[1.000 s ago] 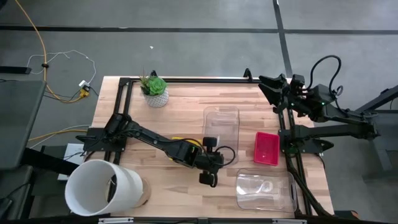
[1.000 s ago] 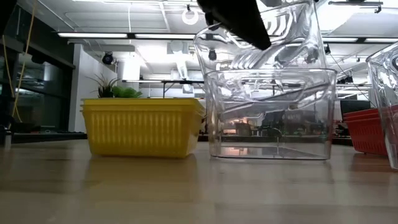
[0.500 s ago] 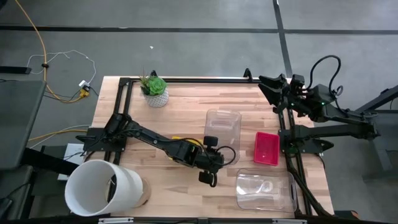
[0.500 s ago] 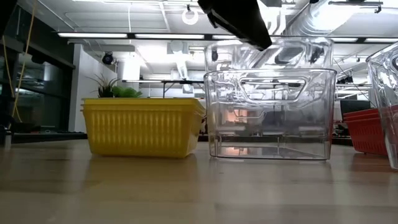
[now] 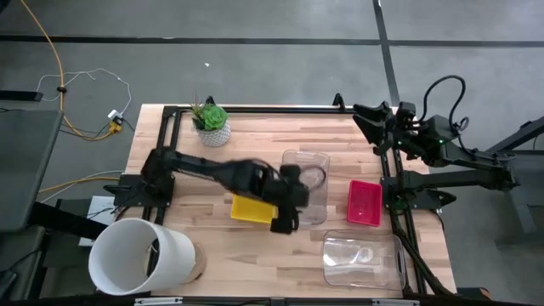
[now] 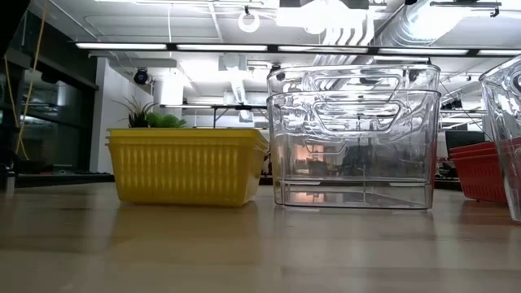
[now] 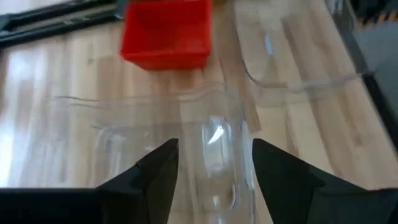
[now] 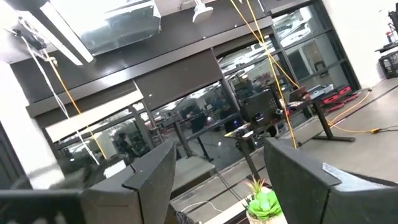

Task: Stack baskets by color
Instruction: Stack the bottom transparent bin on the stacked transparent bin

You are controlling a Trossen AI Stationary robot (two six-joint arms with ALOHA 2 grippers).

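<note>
Overhead first: my left gripper [image 5: 285, 223] sits mid-frame, fingers spread with nothing in them, hanging right beside the clear stack [image 5: 304, 183] in the middle of the table [image 5: 255, 136]. The yellow basket [image 5: 252, 207] lies just left of it, the pink-red basket [image 5: 364, 202] is over on the right, and one more clear basket [image 5: 361, 259] sits alone at lower right. My guess is that loner goes onto the stack next, since grouping by color is the whole point. My right gripper [image 5: 365, 119] is parked at upper right, off the wood.

Table-level view: yellow basket [image 6: 187, 167] at left, ribbed mesh walls, opaque. Centre is the clear stack [image 6: 354, 138], one glossy see-through tub nested in another, the rims not quite flush. A red edge peeks in at far right.

Left wrist view: my two dark fingers [image 7: 158, 177] stand apart over the clear plastic rim, red basket [image 7: 166, 32] at the top of the frame, boxy and matte.

Right wrist view: my fingers [image 8: 152, 180] are apart too, pointing at the room, no basket there.
</note>
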